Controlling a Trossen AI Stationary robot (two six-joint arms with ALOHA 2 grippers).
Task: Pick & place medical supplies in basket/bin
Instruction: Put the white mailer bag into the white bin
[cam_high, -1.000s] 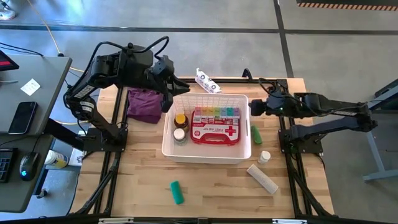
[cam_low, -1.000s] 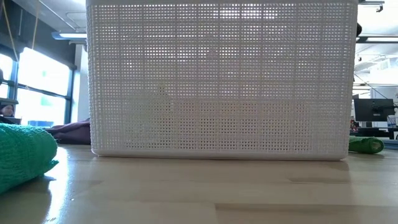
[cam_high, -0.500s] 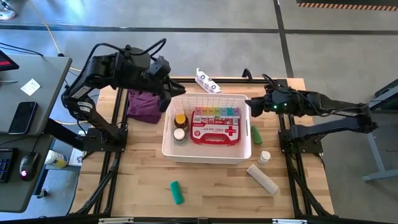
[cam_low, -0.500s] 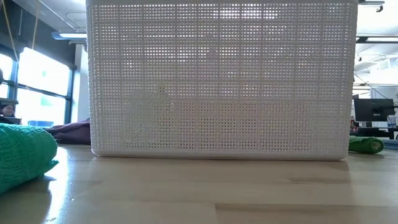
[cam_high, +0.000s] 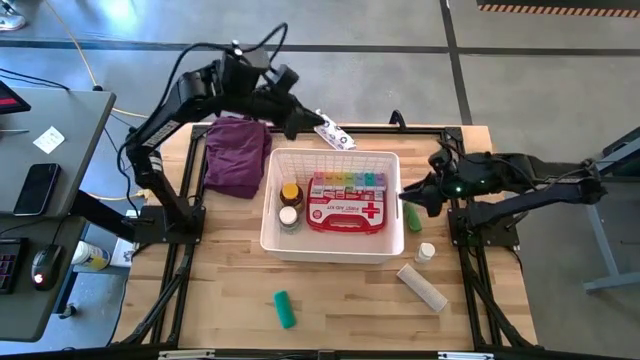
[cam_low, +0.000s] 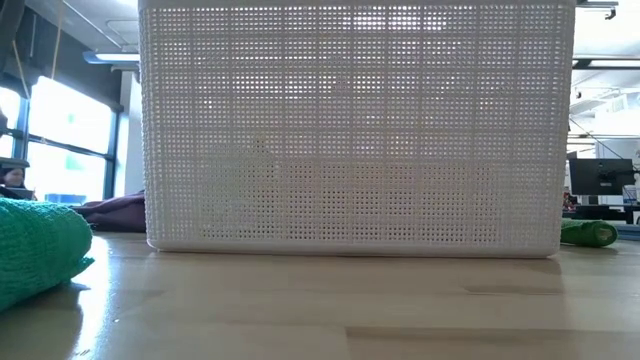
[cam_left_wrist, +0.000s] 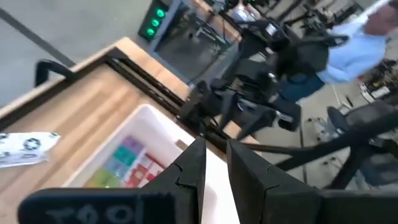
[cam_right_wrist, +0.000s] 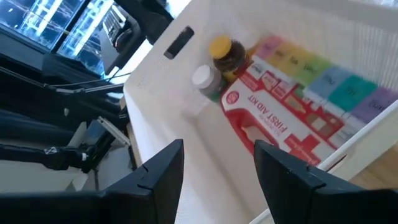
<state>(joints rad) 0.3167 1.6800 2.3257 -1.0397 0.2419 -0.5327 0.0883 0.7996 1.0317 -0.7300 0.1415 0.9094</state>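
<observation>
The white basket (cam_high: 272, 232) stands mid-table and holds the amber bottle (cam_high: 291, 193), a white-capped bottle (cam_high: 289, 216), the red first-aid pouch (cam_high: 346, 212) and the rainbow pill organizer (cam_high: 348, 181). The white printed packet (cam_high: 334, 132) lies flat by the far edge. A green tube (cam_high: 412, 217), a small white-capped bottle (cam_high: 426, 251) and the beige roll (cam_high: 421, 286) lie to the right of the basket. My left gripper (cam_high: 300, 126) hovers just left of the packet, its fingers a narrow gap apart (cam_left_wrist: 214, 155). My right gripper (cam_high: 409, 194) is open (cam_right_wrist: 217, 149) beside the basket's right wall, over the green tube's far end.
The purple cloth (cam_high: 237, 155) lies left of the basket. A green roll (cam_high: 285, 309) sits near the table's near edge. In the low view the basket's wall (cam_low: 350, 130) blocks most of the table. A person (cam_left_wrist: 367, 43) stands in the room behind the right arm.
My left gripper has swung from over the basket's far left corner toward the far edge and rightward, up to the white packet. My right gripper has moved toward the near edge along the basket's right wall, toward the green tube. No object has moved.
</observation>
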